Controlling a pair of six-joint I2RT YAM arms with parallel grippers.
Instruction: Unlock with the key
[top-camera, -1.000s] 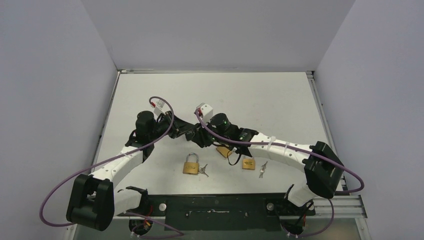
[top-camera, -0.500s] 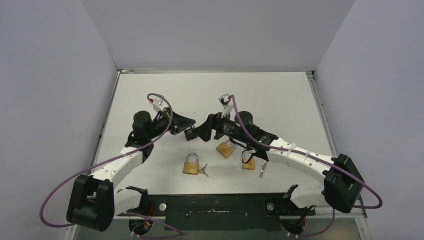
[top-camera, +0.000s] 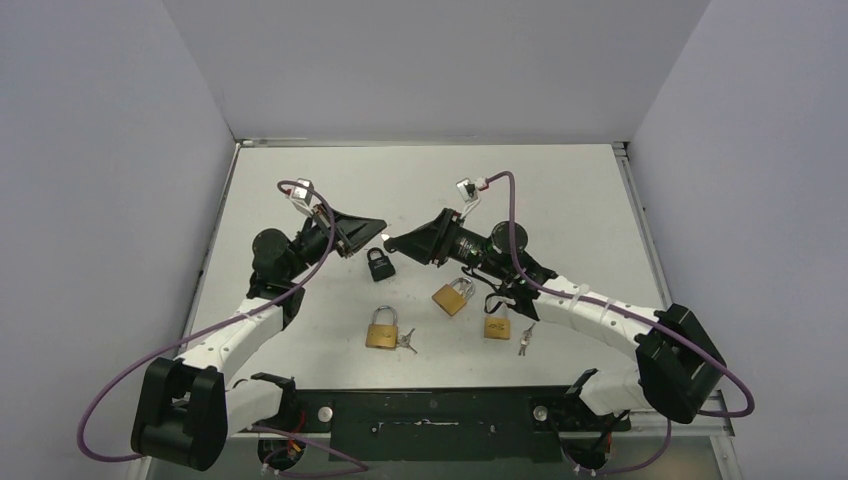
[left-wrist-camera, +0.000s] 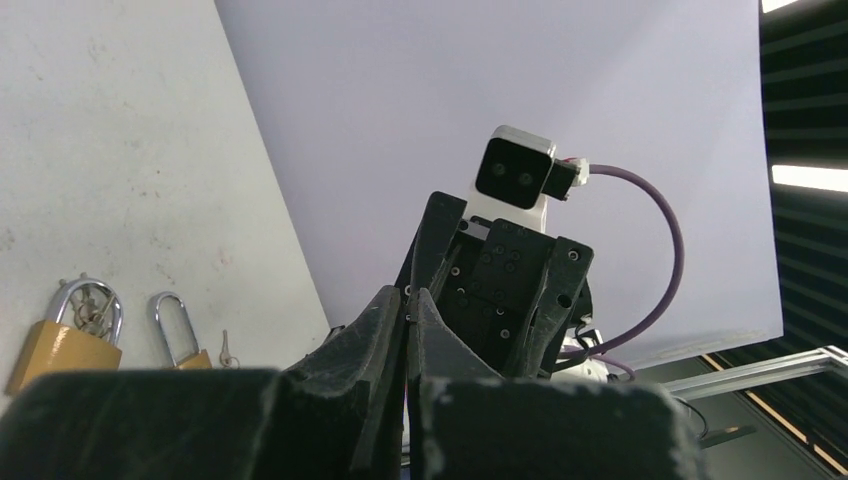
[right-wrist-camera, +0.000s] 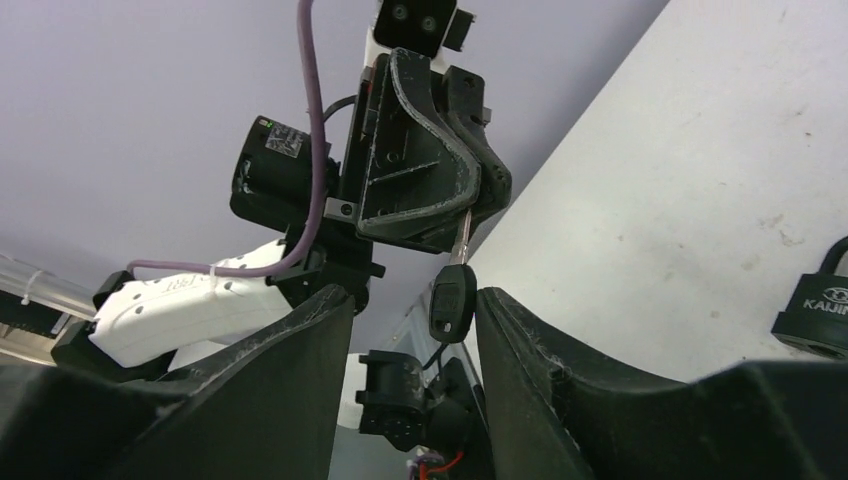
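A key with a black head (right-wrist-camera: 452, 300) hangs by its metal blade from my left gripper (right-wrist-camera: 468, 218), which is shut on it. The key's head sits between the fingers of my right gripper (right-wrist-camera: 413, 292), close against the right finger (right-wrist-camera: 520, 340), with a gap on the other side; this gripper is open. In the top view the left gripper (top-camera: 383, 228) and right gripper (top-camera: 390, 241) meet tip to tip above the table. A black padlock (top-camera: 378, 265) lies just below them, its shackle pointing away. In the left wrist view my pressed-together fingers hide the key.
Three brass padlocks lie nearer the bases: one (top-camera: 382, 330) with a small key (top-camera: 407, 342) beside it, one (top-camera: 452, 296) under the right arm, one (top-camera: 497, 328) with another key (top-camera: 525, 340). Purple cables loop off both wrists. Walls enclose the table (top-camera: 560, 190).
Both wrists have lifted and tilted to face each other. The black padlock, hidden between the grippers a second ago, now lies on the table beneath them. The right jaws have opened.
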